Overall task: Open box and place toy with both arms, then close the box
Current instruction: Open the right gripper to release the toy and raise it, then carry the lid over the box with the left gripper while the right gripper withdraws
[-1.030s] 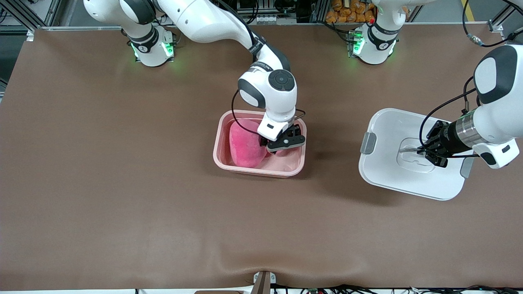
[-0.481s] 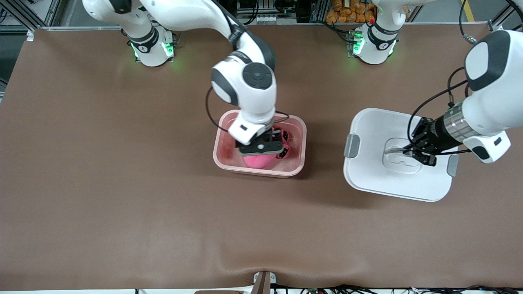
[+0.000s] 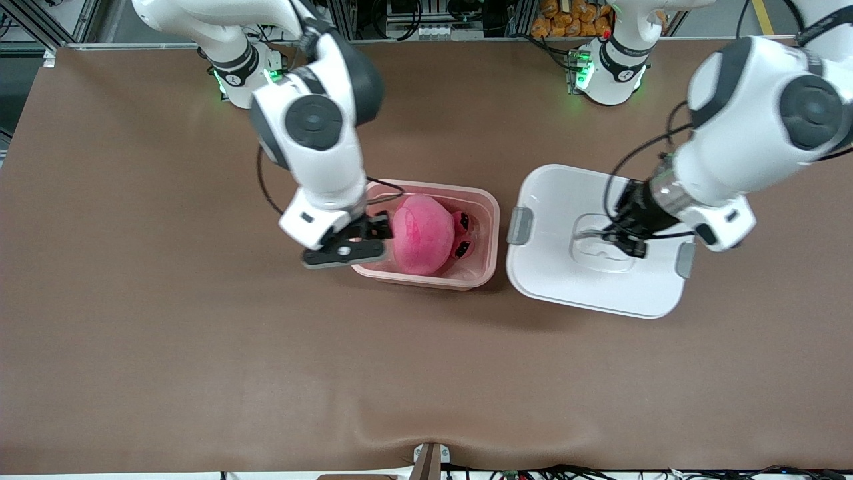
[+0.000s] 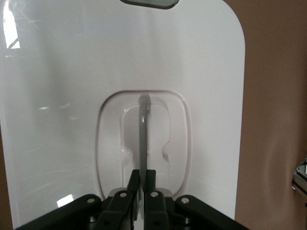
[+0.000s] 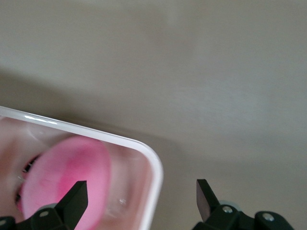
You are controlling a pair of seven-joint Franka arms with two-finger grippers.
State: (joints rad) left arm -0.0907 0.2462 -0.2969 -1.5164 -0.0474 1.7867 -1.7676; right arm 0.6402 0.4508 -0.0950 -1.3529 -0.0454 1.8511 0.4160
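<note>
The pale pink tub of the box [image 3: 490,204] stands open mid-table with the hot-pink toy [image 3: 421,235] lying in it. My right gripper [image 3: 363,237] is open and empty over the tub's rim at the right arm's end. In the right wrist view its gripper [image 5: 141,191] straddles the tub rim [image 5: 96,135], with the toy [image 5: 62,177] to one side. My left gripper [image 3: 618,240] is shut on the clear handle [image 4: 143,129] of the white lid [image 3: 566,200] beside the tub, toward the left arm's end. The left wrist view shows the gripper [image 4: 142,176] clamped on the handle.
The lid has two grey side clips [image 3: 520,225] [image 3: 684,260]; one clip also shows in the left wrist view [image 4: 148,2]. A narrow strip of brown table [image 3: 200,333] separates lid and tub. The arm bases [image 3: 610,70] stand at the table's top edge.
My right gripper has moved out of the tub toward the right arm's end. My left gripper has carried the lid closer to the tub.
</note>
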